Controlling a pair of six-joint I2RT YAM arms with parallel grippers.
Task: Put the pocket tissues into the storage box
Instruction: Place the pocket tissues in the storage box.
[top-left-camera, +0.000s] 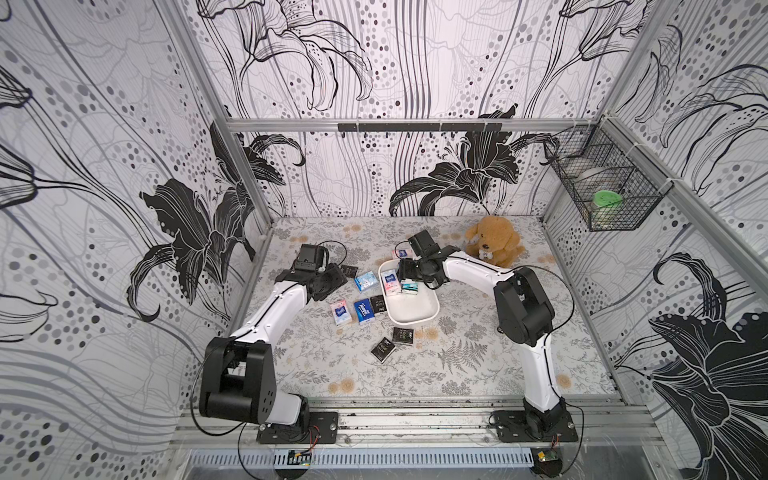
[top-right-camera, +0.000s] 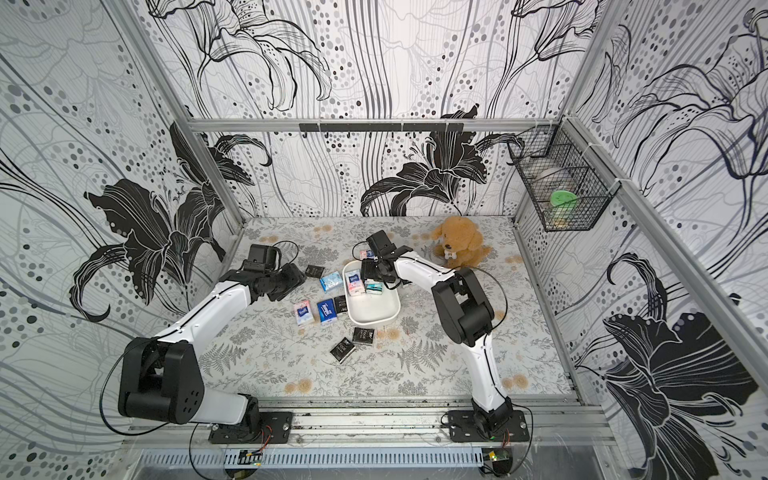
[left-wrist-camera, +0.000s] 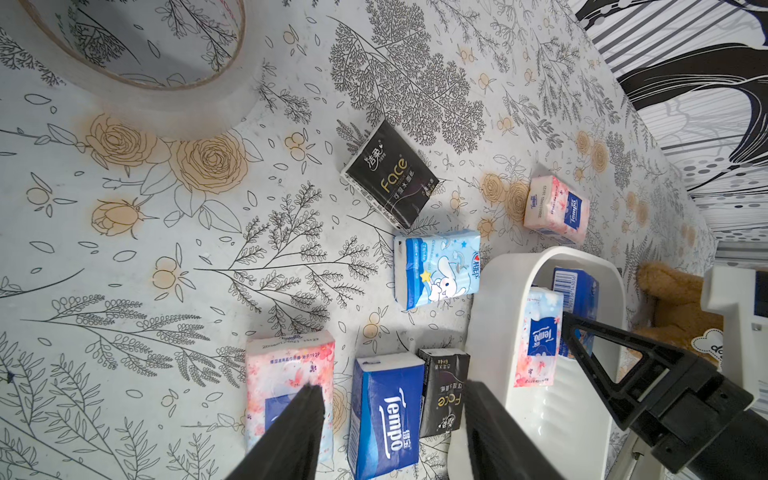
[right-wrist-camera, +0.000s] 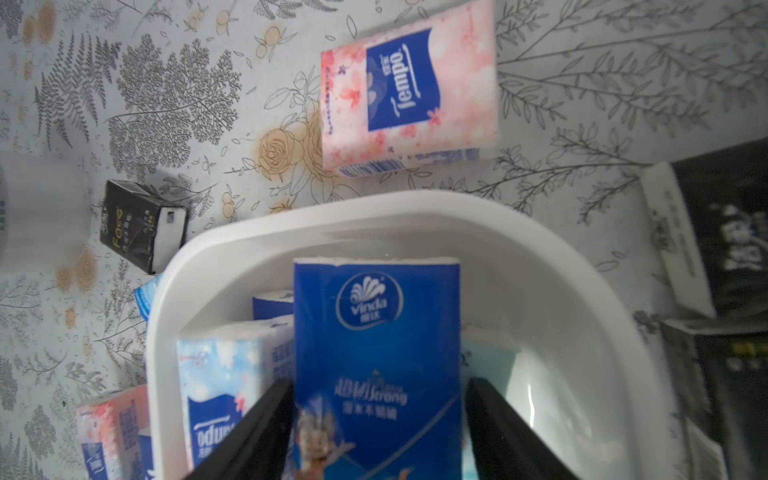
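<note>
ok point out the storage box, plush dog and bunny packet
storage box (top-left-camera: 412, 306), in a top view, bare floor
plush dog (top-left-camera: 493, 231), in a top view, head
bunny packet (left-wrist-camera: 437, 270), left wrist view, front face

The storage box is plain white. The table cover is pale grey, printed with grey ferns and line-drawn leaves, with tan roses scattered across it. The Vinda packet is dark blue with a white crest and white lettering. The blossom packet shows pink and white flowers around a dark blue panel lettered in white. The rabbit packet is light blue with a white rabbit and a yellow star. The Tempo packet is dark blue, lettered white. The Face packet is black with gold and white lettering. The plush dog is tan-brown. The walls are white, patterned with black and grey lilies, dots and wavy lines. The wire basket is black; the lid inside it is green.
</note>
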